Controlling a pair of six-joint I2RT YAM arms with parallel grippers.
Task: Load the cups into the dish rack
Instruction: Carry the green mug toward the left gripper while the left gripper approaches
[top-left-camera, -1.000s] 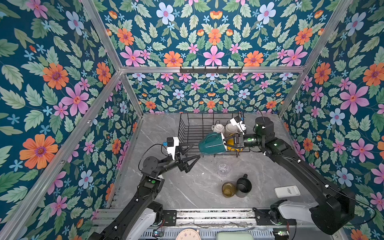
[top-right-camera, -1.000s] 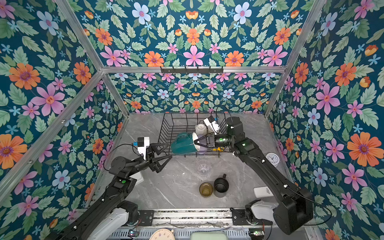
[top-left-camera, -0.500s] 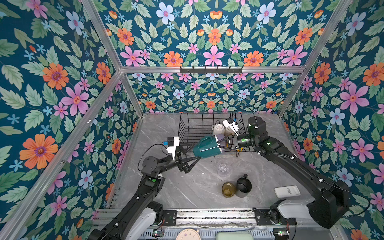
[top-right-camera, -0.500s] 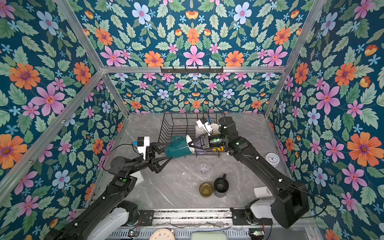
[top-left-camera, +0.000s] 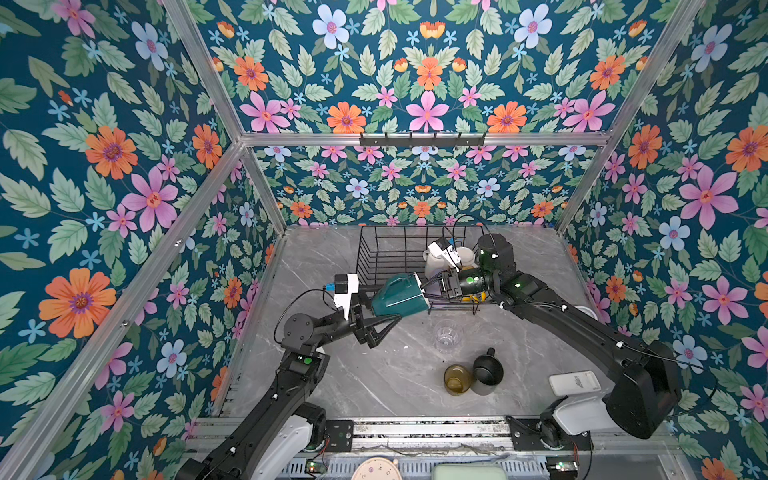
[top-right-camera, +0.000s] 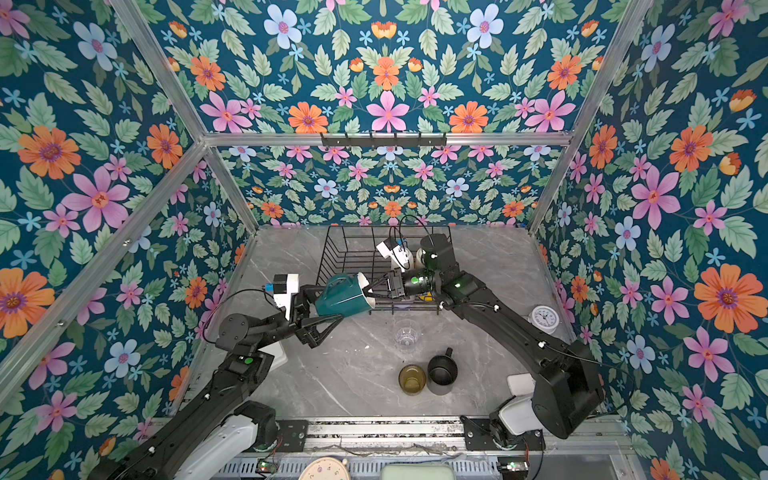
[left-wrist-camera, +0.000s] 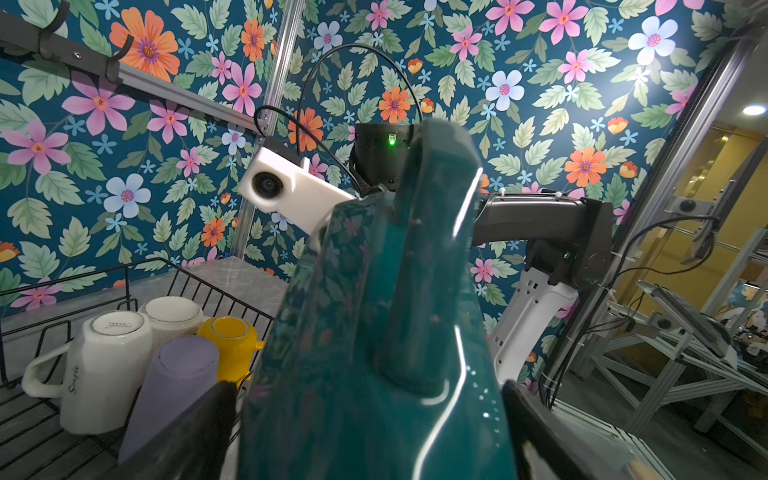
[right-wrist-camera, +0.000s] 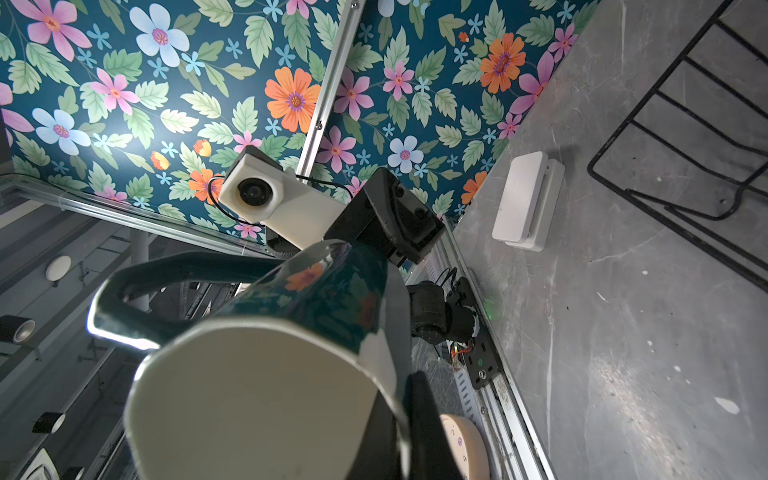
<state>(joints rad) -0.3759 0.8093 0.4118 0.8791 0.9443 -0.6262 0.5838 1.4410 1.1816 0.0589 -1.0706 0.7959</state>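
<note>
Two grippers: both meet at the dark green mug (top-left-camera: 400, 297), which hangs in the air between the arms, clear of the table (top-left-camera: 365, 382)
Right gripper (top-left-camera: 424, 286): clamped on the mug's rim, one finger inside the cream-lined mouth and one outside; this grip alone is seen carrying the mug
Left gripper (top-left-camera: 386, 307): jaws spread wide, with one finger on either side of the mug's base end in the left wrist view; whether either finger touches the mug cannot be told
Dark green mug, pose: on its side, mouth toward the right arm, base toward the left arm, handle uppermost in both top views
Dark green mug, place: overlaps the near left corner of the dish rack (top-left-camera: 374, 249) in both top views; whether it is over the rack or just outside cannot be told
Dish rack: black wire basket at the back of the grey marble table, upright dividers in its left part
Cups in the rack: white mug with script (left-wrist-camera: 104, 365), second white mug (left-wrist-camera: 172, 311), yellow mug (left-wrist-camera: 228, 336) and lilac tumbler (left-wrist-camera: 174, 395), all bottoms up, crowded together at the right end
Cups on the table: clear glass (top-left-camera: 446, 334) upright just in front of the rack; nearer the front edge, amber glass (top-left-camera: 457, 378) and black mug (top-left-camera: 486, 372) side by side, touching
Other things: white alarm clock (top-right-camera: 544, 319) by the right wall, black hook rail (top-left-camera: 422, 139) on the back frame
</note>
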